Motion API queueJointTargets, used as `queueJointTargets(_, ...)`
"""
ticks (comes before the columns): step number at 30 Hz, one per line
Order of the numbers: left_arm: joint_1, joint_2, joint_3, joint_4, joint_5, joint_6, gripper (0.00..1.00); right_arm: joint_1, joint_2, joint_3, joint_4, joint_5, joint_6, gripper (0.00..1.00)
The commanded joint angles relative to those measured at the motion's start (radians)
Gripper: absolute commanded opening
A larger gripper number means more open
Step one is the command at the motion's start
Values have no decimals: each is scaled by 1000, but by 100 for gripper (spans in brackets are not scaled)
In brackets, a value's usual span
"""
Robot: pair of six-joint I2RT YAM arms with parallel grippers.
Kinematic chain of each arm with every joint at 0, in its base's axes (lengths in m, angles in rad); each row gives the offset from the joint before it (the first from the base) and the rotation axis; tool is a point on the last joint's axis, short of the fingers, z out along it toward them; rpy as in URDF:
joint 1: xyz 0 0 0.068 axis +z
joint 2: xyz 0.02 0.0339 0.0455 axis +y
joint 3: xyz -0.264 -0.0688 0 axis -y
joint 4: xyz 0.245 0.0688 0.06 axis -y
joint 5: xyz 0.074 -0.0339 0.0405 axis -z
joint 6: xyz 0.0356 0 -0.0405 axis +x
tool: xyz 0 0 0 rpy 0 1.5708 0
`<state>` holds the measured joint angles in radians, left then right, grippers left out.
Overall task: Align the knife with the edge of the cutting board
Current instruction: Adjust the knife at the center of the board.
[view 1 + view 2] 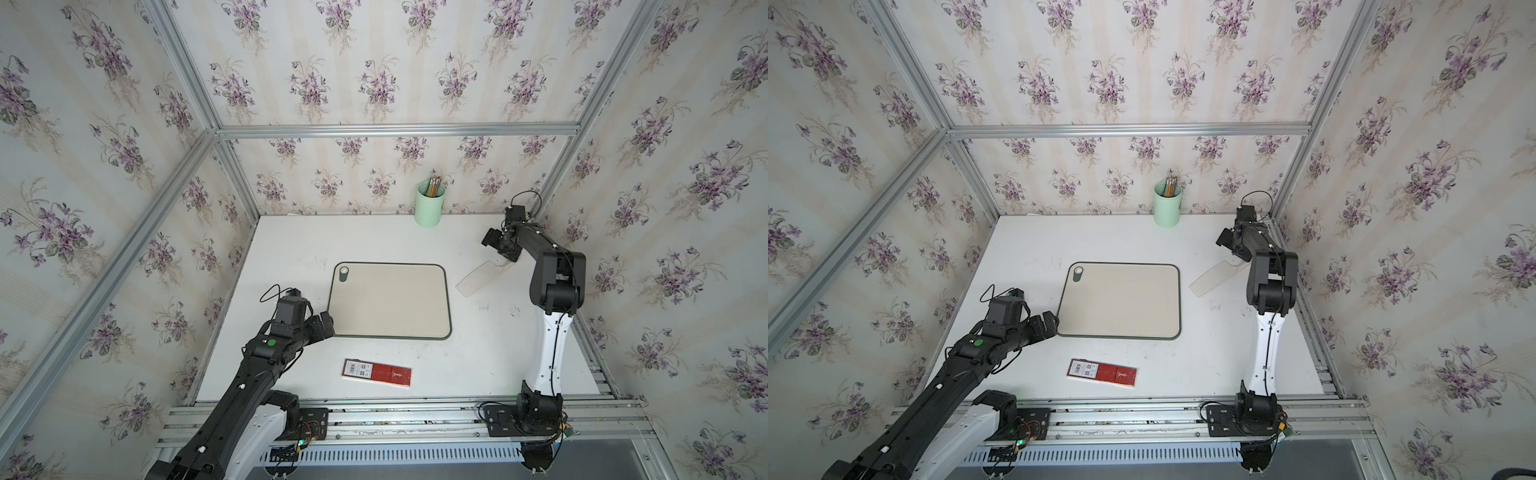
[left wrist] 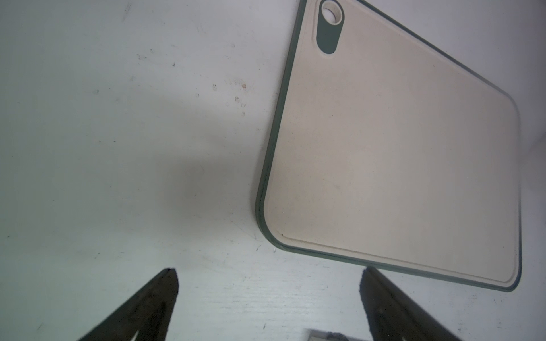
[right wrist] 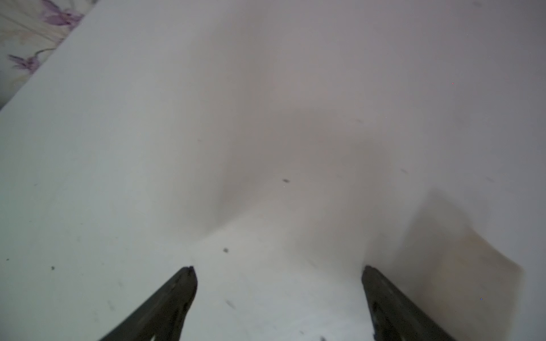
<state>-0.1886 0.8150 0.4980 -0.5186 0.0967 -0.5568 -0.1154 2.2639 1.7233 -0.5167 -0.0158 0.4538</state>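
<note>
The cutting board point(image 1: 390, 301) lies flat mid-counter point(image 1: 291, 249), a beige rounded rectangle with a thin dark green rim and 1 oval hole in its 10 o'clock corner. The knife point(image 1: 478, 277), all white with a broad blade, lies flat at the board's 3 o'clock, just beside its edge but apart. It sits askew to that edge, blade toward 8 o'clock, handle toward 2 o'clock and partly hidden.

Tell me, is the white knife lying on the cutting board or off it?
Off it. In a top view the knife lies flat on the table, angled, clear of the cutting board and its edge.
</note>
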Motion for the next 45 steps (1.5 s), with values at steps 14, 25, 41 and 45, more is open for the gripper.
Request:
queueJointTargets(14,1,-17,-11,12,-15,1,99,-41,-604,-791,75,-196,199,94)
queueJointTargets(25,0,-16,-12,16,-24,1,99,101,-889,-1047,-30,-167,193,93)
queueJointTargets(41,1,-14,-10,9,-37,0,99,460,-911,-1053,-213,-37,236,71)
queueJointTargets(45,1,-8,-9,9,-34,0,99,513,-870,-1047,-208,-31,247,69)
